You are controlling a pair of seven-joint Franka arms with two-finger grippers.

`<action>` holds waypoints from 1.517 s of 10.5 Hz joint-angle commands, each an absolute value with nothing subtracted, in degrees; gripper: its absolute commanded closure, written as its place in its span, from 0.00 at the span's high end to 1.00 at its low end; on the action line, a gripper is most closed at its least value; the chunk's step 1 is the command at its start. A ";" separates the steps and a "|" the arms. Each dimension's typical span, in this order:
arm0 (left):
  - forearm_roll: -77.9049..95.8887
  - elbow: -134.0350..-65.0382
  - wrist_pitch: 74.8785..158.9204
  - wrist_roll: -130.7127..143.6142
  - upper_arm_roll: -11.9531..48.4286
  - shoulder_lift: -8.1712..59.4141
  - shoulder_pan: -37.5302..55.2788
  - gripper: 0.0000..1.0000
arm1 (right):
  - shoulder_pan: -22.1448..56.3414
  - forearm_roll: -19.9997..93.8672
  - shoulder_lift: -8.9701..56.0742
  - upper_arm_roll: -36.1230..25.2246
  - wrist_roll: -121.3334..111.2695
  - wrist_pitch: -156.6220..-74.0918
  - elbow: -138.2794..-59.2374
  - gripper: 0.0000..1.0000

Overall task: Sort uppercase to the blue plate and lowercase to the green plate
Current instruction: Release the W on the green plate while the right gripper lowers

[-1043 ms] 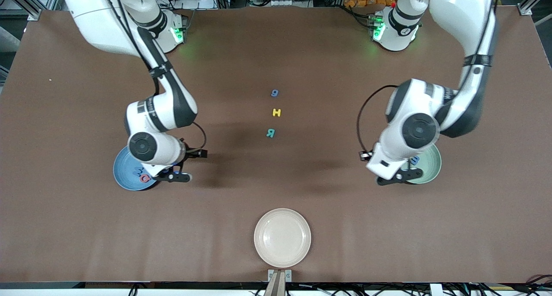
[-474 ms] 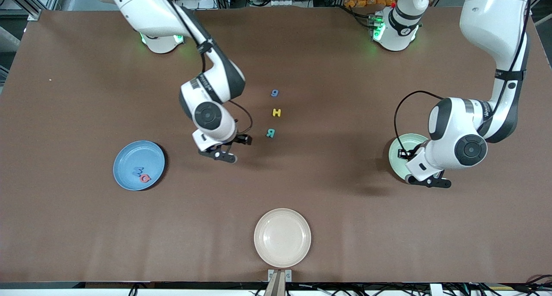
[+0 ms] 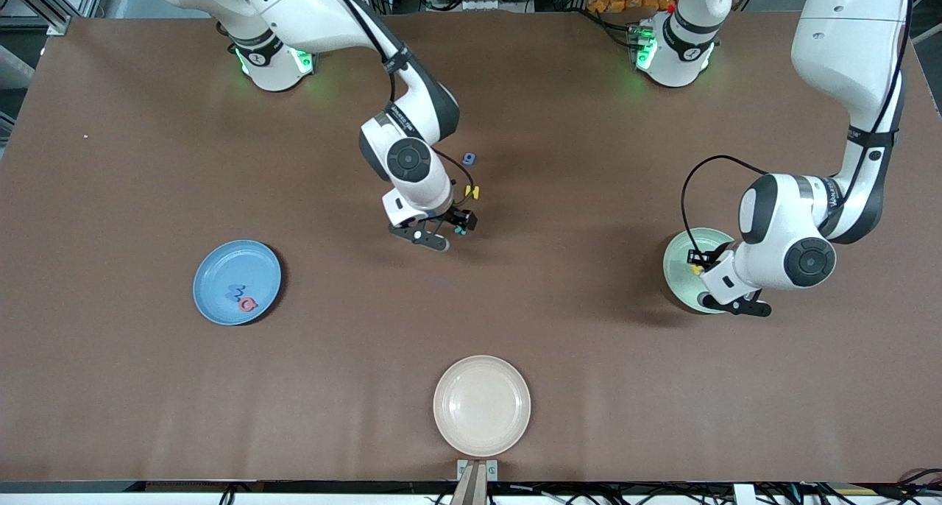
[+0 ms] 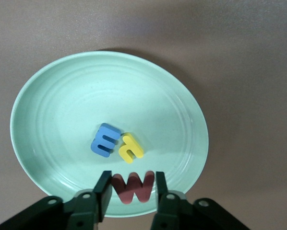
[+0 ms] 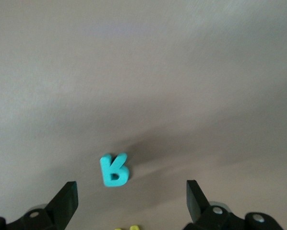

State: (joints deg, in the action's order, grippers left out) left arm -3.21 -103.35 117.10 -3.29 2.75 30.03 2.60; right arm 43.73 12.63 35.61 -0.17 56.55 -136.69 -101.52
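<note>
We see the right gripper (image 5: 129, 201), jaws wide and empty, over the teal R (image 5: 114, 169) mid-bench. The left gripper (image 4: 130, 194), jaws narrow, brackets the red w (image 4: 133, 188) over the green plate (image 4: 47, 110). Risk: the R skids away if the jaws descend off-centre.

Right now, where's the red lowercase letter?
The red letter sits between the left tool's fingers over the green plate, beside the blue m and yellow h lying in it.
</note>
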 commanded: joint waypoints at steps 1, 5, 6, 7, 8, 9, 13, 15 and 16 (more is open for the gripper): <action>-4.92 -103.45 117.60 -6.40 3.16 29.53 2.11 1.00 | 45.00 14.24 37.61 -0.62 57.31 -138.16 -100.90 1.00; -4.92 -101.43 115.41 -8.35 2.81 26.91 2.28 1.00 | 46.22 13.62 42.00 -0.70 54.93 -137.64 -96.08 1.00; -4.92 -100.03 113.05 -8.26 3.07 26.20 2.63 1.00 | 46.14 13.62 42.36 -0.70 54.93 -137.55 -95.54 1.00; -4.83 -98.11 109.72 -8.17 3.16 24.97 3.07 1.00 | 46.06 13.45 42.36 -0.70 54.76 -137.55 -95.45 1.00; -4.22 -96.95 107.34 -8.26 3.25 23.57 3.34 1.00 | 46.32 13.36 42.71 -0.70 54.76 -137.46 -95.45 1.00; -4.13 -96.68 105.49 -8.17 3.25 21.90 4.47 1.00 | 46.41 12.84 42.89 -0.79 54.76 -137.29 -95.10 1.00; -1.94 -96.59 103.97 -8.00 4.04 14.87 5.45 1.00 | 46.41 10.81 42.98 -0.88 55.02 -133.51 -92.82 1.00; -1.58 -95.63 103.97 -7.47 4.66 11.88 6.15 1.00 | 46.32 10.81 43.15 -0.88 55.02 -133.59 -92.72 1.00; -1.50 -95.02 103.97 -7.47 4.66 10.39 6.59 1.00 | 46.32 10.81 43.15 -0.88 55.11 -133.68 -92.72 1.00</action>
State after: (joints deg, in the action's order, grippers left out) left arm -2.50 -95.29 104.86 -7.60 4.60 13.27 6.03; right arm 46.00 11.88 42.33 -0.49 54.91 -134.33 -94.10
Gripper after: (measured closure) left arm 0.000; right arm 0.000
